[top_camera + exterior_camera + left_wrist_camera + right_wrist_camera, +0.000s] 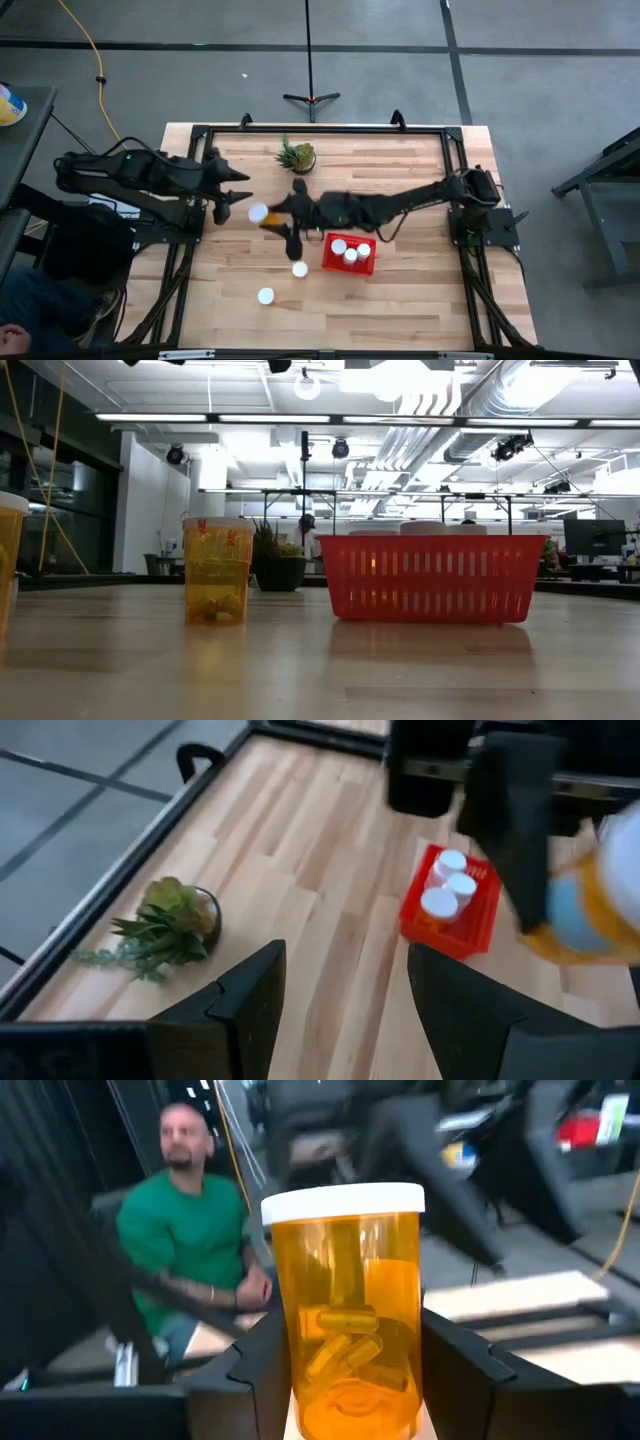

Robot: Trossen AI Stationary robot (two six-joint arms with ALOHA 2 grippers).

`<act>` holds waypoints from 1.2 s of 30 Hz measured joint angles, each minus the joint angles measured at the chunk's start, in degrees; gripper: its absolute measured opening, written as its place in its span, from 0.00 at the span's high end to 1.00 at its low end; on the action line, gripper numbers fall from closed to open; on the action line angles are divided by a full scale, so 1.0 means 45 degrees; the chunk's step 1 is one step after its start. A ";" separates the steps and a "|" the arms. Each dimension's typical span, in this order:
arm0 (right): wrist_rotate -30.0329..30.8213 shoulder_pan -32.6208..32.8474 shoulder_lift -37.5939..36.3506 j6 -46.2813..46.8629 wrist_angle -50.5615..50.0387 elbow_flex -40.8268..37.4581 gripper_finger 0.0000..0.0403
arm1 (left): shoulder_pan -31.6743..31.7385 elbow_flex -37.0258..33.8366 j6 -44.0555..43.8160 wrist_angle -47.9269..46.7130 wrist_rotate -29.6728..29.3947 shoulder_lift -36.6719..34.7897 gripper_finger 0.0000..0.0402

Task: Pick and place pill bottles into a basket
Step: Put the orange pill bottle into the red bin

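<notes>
The pill bottles are amber with white caps. My right gripper [272,215] reaches to the table's middle left and is shut on one bottle [345,1310], held in the air; it also shows in the left wrist view [590,900]. Three bottles stand in the red basket [366,266]. Two more bottles [299,268] [265,295] stand on their bases on the table, nearer the front edge. My left gripper [240,190] is open and empty just left of the held bottle; the left wrist view shows its fingers apart [340,1010]. My right gripper pinches the amber body of the bottle, on its lower half [290,1355], between its two fingers. The fingers come level from the table's right side. The bottle stands upright, its white cap [342,1202] up, lifted clear of the table.
A small spiky green potted plant [297,156] stands near the far edge. The low view shows the basket [435,577] and a standing bottle [216,570] on the wood. A person in a green shirt [195,1240] sits beyond the table's left side.
</notes>
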 joint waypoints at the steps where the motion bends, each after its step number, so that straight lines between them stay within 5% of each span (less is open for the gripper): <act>1: -0.0304 -0.0206 0.0004 -0.0126 0.0365 0.0000 0.58 | 0.0000 0.0000 -0.0066 0.0012 -0.0110 -0.0121 0.39; 10: -0.2558 -0.1794 0.0227 -0.0226 0.2590 -0.0154 0.58 | 0.0000 0.0000 -0.0358 0.0005 -0.1284 -0.0680 0.39; 19: -0.3978 -0.2197 0.0090 0.2245 0.6728 -0.4014 0.58 | 0.0000 0.0000 -0.0959 -0.0197 -0.2065 -0.0925 0.39; 25: -0.3634 -0.1333 -0.0950 0.3437 0.9058 -0.6703 0.58 | 0.0000 0.0000 -0.1282 -0.0216 -0.2210 -0.0882 0.39; 36: 0.0245 0.1513 -0.3651 0.3557 0.7132 -1.0290 0.58 | 0.0000 0.0000 -0.2011 0.0020 -0.1927 0.0086 0.39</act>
